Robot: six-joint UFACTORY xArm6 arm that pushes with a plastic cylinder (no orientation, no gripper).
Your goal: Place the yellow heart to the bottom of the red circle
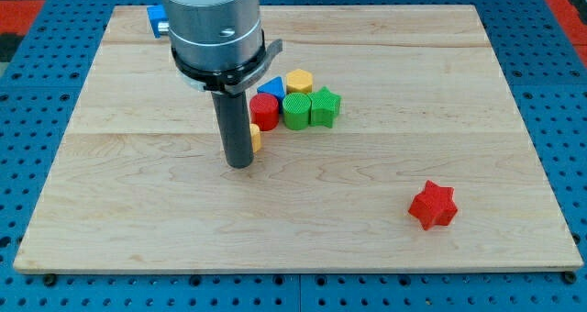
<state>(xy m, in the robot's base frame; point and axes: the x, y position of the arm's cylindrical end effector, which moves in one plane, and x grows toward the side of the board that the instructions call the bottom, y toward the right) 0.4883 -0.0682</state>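
My tip (239,162) rests on the board left of centre. The yellow heart (256,138) is mostly hidden behind the rod; only a sliver shows at the rod's right side, touching it. The red circle (265,111) stands just above and to the right of that sliver. My tip is below and to the left of the red circle.
A green circle (297,112), a green star (324,106), a yellow hexagon (299,81) and a blue triangle (271,87) cluster around the red circle. A red star (432,205) lies at the lower right. A blue block (157,18) sits at the top left, partly hidden by the arm.
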